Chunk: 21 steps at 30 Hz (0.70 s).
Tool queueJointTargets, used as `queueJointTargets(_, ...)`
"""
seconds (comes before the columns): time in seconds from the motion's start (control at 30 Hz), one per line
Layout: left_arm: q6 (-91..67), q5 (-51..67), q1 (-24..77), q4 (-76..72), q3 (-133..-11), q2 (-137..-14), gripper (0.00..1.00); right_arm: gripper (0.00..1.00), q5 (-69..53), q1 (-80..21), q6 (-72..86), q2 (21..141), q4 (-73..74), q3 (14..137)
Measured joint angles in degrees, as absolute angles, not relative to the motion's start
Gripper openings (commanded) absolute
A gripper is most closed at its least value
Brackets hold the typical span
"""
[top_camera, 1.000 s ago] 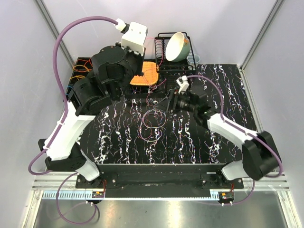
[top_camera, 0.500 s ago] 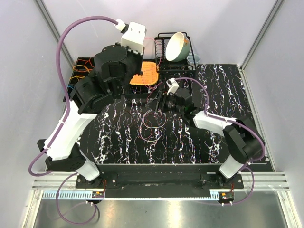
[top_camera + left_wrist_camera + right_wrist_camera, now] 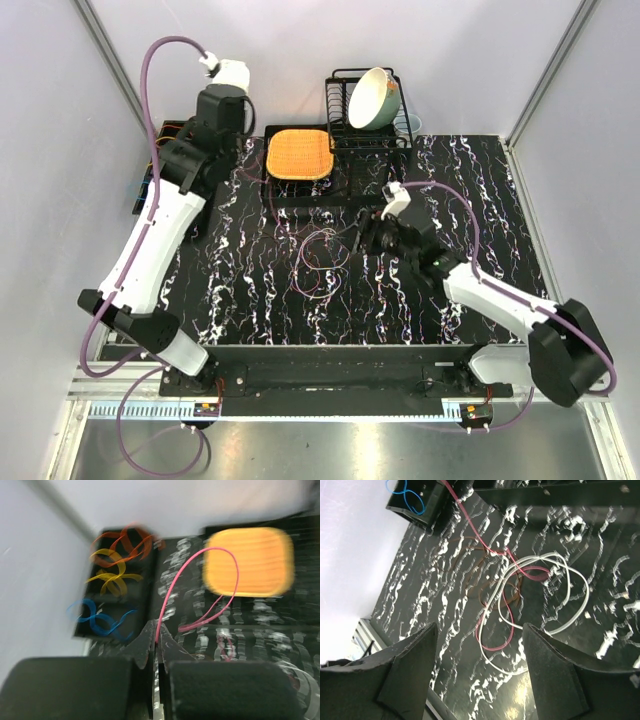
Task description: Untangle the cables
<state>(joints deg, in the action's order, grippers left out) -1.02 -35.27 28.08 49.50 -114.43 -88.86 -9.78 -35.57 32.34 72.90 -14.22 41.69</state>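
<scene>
My left gripper (image 3: 156, 630) is shut on a pink cable (image 3: 172, 587), which loops up over the mat. In the top view this gripper (image 3: 240, 170) is at the back left and the pink cable (image 3: 272, 205) runs from it down to the tangle (image 3: 322, 258). My right gripper (image 3: 479, 626) is open and empty, hovering over the tangle of white (image 3: 560, 625), pink (image 3: 492, 647) and brown (image 3: 470, 572) cables. In the top view it (image 3: 360, 238) sits just right of the tangle. Orange (image 3: 125, 542), yellow (image 3: 112, 575) and blue (image 3: 100, 617) cables lie in a black tray.
The black sorting tray (image 3: 148, 180) sits at the mat's left edge, partly hidden by my left arm. An orange pad (image 3: 298, 153) rests on a black stand at the back. A wire dish rack (image 3: 345, 125) with a cream bowl (image 3: 370, 98) stands to the right of it.
My left arm has swung left and back off the orange pad, drawing the pink cable toward the tray. My right gripper has pulled back to the right of the tangle.
</scene>
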Motion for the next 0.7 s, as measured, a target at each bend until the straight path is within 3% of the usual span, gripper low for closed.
queueJointTargets(0.5, -3.99, -44.01, 0.8, 49.25, -112.16, -96.27, 0.0, 0.75, -10.48, -35.57, 33.82, 75.64, -16.05, 31.88)
queueJointTargets(0.7, -6.66, -43.72, -4.05, 46.59, -111.77, -102.0, 0.0, 0.75, -13.34, -35.57, 33.28, 78.39, -19.64, 31.9)
